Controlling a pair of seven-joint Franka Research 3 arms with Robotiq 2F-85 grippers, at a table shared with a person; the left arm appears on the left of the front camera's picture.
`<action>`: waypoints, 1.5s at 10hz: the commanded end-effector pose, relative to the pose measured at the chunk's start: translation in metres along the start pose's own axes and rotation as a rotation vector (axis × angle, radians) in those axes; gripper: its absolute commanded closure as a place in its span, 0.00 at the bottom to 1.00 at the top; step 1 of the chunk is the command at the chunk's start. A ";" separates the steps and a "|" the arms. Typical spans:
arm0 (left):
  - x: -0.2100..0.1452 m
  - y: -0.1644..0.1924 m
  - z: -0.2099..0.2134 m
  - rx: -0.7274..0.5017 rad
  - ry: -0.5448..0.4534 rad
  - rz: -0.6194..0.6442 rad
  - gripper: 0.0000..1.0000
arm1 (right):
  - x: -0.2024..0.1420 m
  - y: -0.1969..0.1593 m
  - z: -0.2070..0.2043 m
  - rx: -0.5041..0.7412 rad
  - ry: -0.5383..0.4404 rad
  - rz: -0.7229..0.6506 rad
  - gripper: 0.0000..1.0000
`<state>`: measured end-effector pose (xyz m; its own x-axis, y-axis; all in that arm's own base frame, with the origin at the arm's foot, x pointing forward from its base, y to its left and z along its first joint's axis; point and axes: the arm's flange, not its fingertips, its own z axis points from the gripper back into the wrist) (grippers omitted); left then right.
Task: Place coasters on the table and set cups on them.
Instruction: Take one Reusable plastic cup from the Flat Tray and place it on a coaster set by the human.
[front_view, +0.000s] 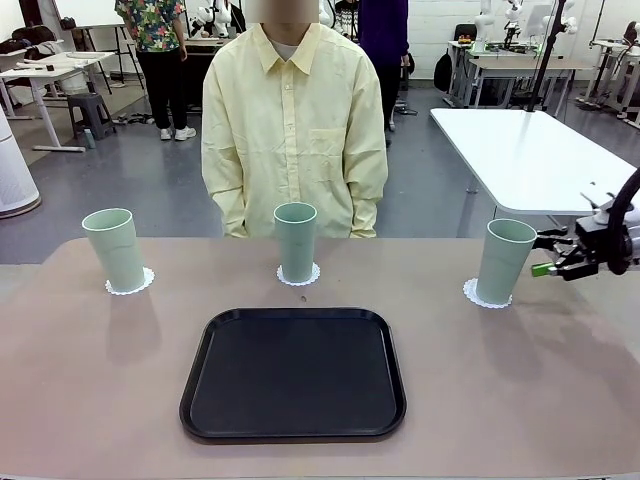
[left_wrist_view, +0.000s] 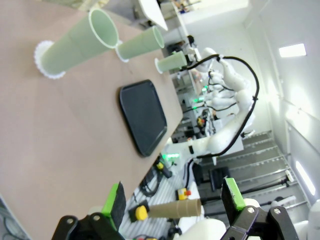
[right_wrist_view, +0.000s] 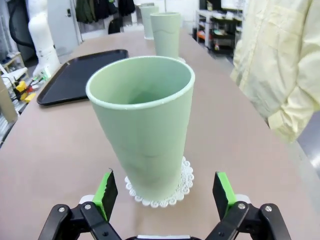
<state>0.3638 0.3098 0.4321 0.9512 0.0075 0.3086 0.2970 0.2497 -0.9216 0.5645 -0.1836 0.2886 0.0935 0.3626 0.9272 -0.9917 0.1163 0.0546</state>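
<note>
3 sage-green tumblers stand upright on the beige bench (front_view: 90, 400), each on its own lacy white doily: left cup (front_view: 115, 250) on left doily (front_view: 131, 284), middle cup (front_view: 296, 241) on middle doily (front_view: 299, 276) in front of the person in the yellow shirt (front_view: 294, 130), right cup (front_view: 505, 260) on right doily (front_view: 481, 294). Black tray (front_view: 293, 374) sits nearer the robot, with nothing on it. The spacing looks like 1 setting per spot along the far edge.

Right tool (front_view: 566, 262) is just beside the right cup, jaws spread, gripping nothing; in the right wrist view the cup sits ahead of the green pads (right_wrist_view: 106, 191), apart from them, a bit off-centre on its doily. Looks like a release after placing.

Left tool (left_wrist_view: 173, 201) is also open and empty, held up off the bench, well away from the cups.

Task reads as essentially done: all 3 cups are seated.
</note>
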 end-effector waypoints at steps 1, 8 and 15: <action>-0.001 -0.002 0.002 0.003 -0.002 0.000 0.00 | 0.044 0.044 0.009 -0.070 0.198 -0.075 0.00; -0.001 -0.002 0.002 0.003 -0.002 0.000 0.00 | 0.178 0.122 -0.043 -0.367 0.678 -0.423 0.00; -0.001 -0.002 0.002 0.003 -0.002 0.000 0.00 | 0.241 0.152 -0.067 -0.612 0.967 -0.521 0.00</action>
<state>0.3641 0.3096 0.4322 0.9511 0.0068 0.3088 0.2974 0.2496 -0.9216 0.4409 -0.0062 0.5063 0.7619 0.6319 0.1421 -0.6263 0.7747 -0.0871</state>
